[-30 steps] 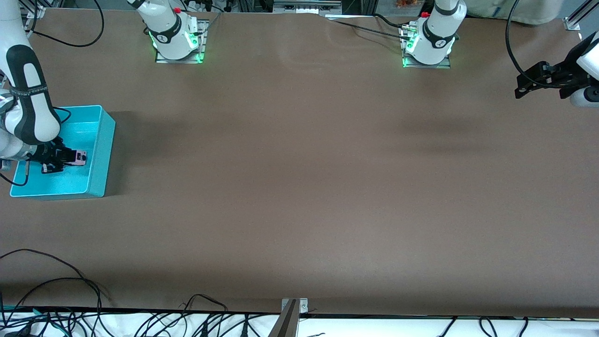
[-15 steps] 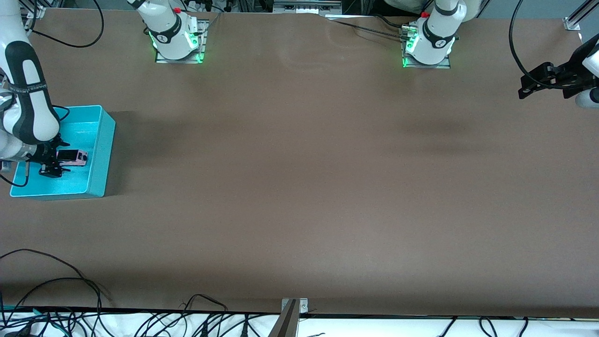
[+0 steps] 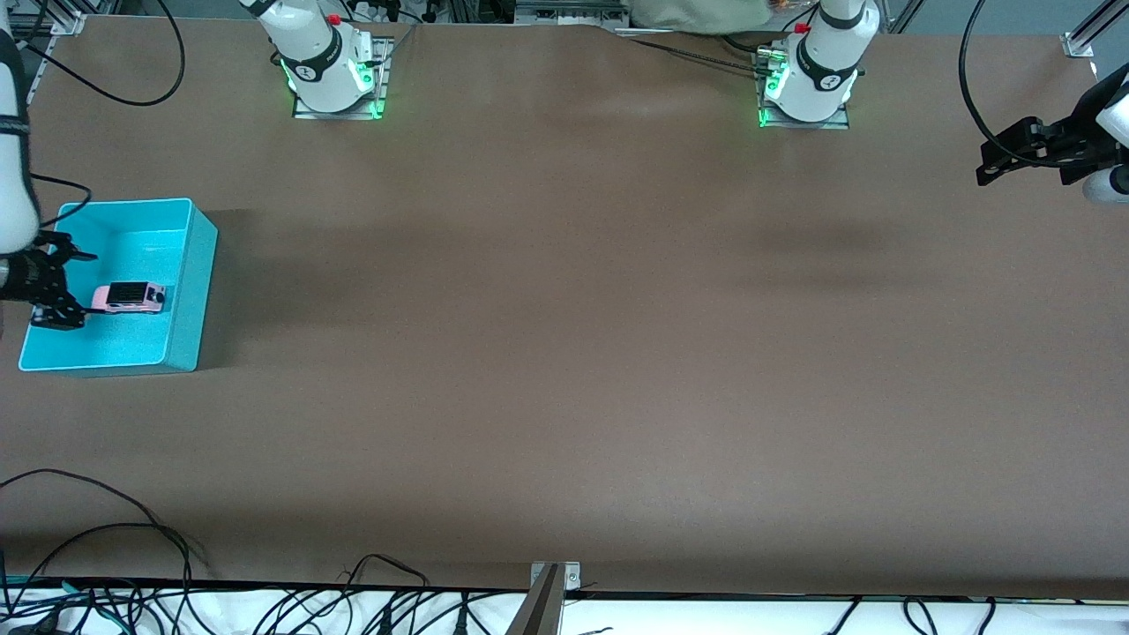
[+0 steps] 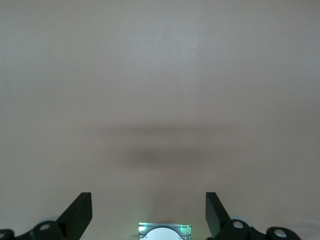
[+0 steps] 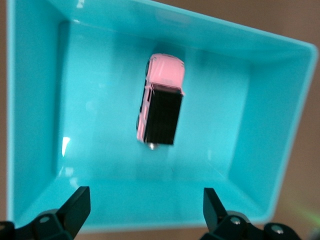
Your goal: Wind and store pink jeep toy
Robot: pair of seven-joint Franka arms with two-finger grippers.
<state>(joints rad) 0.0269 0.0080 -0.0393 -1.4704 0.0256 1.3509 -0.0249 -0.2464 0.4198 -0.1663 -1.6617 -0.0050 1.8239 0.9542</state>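
Note:
The pink jeep toy, light pink with a black roof, rests on its wheels on the floor of the teal bin at the right arm's end of the table. My right gripper hangs open and empty over the bin's outer edge, beside the jeep and apart from it. My left gripper waits open and empty above bare table at the left arm's end.
The two arm bases stand along the table's edge farthest from the front camera. Loose cables and a metal bracket line the nearest edge. The brown tabletop stretches between bin and left gripper.
My right gripper has opened, left the jeep in the bin and drawn back toward the right arm's end of the table. The left gripper shifted slightly.

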